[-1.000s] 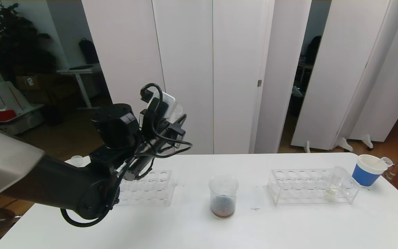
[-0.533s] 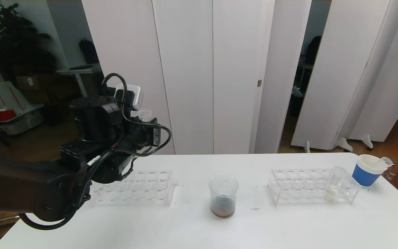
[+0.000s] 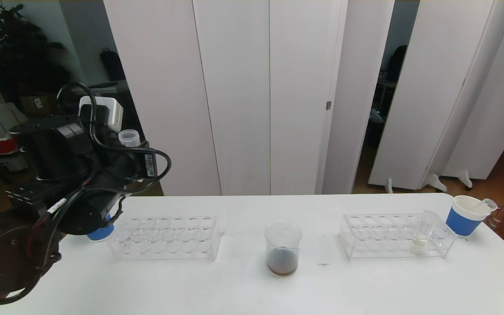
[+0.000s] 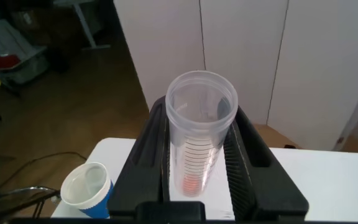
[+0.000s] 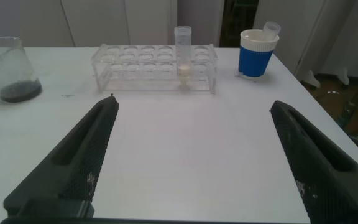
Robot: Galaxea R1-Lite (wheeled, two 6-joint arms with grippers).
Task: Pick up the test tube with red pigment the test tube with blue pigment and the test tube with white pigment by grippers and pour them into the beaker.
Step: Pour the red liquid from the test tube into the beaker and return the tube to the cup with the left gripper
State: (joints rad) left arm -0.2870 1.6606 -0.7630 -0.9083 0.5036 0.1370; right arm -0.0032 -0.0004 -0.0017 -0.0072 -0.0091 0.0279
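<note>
The clear wide beaker (image 3: 283,247) with dark liquid stands mid-table, the left gripper (image 4: 197,155) raised well to its left clamping a clear graduated tube (image 4: 199,134) with red-orange dregs, the right gripper (image 5: 191,155) spread wide.

My left arm (image 3: 59,192) was matte black, built of bulky rounded joint housings. Black cables looped loosely around the wrist. A white rectangular camera block (image 3: 103,111) sat on top. Small white labels marked the housing and one cable. My right gripper (image 5: 191,155) had two long black fingers with finely textured inner faces.
</note>
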